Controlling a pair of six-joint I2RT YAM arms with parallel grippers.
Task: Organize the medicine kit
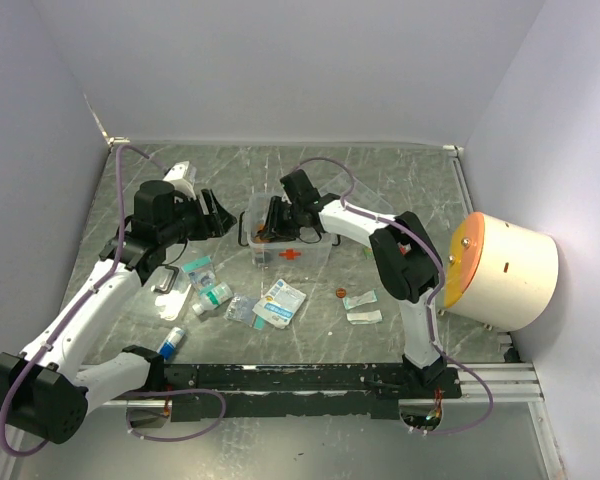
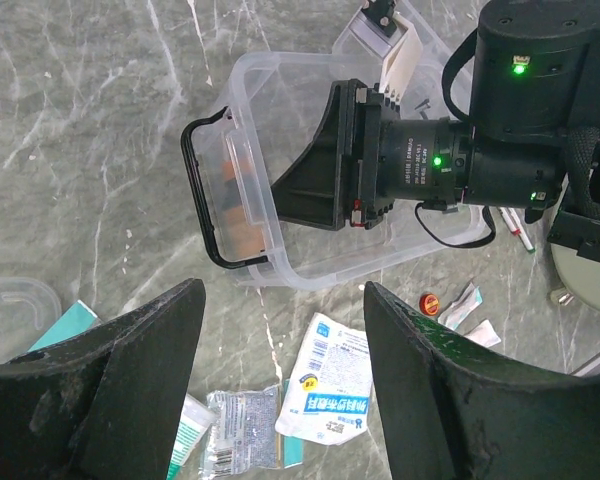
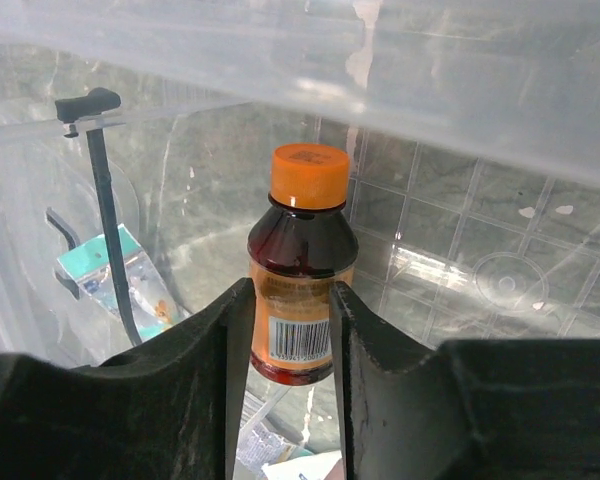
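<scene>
Two arms reach over a grey marbled counter (image 1: 400, 180), and everything here is placed from the medicine kit (image 1: 318, 252), the clear box with a red cross on its front that sits mid-counter, slightly toward the far side. A cream drum with an orange face (image 1: 505, 270) stands well to the right of the kit, at the counter's edge. The right hand (image 3: 290, 290) is inside the kit, reaching in from the kit's right, so the box walls surround it on all sides. Its fingers are opening in front of an amber bottle (image 3: 302, 240), low on the label, and the bottle stands upright in the kit with its orange cap (image 3: 310, 172) on top. The left hand (image 2: 283, 300) hovers just left of the kit, apart from it and facing its black side handle (image 2: 202, 190), with fingers spread wide and nothing between them. On the near side of the kit several flat packets lie loose on the counter, among them a white printed pouch (image 1: 280, 303). A small red round piece (image 1: 341, 293) lies near the kit's near right corner.
</scene>
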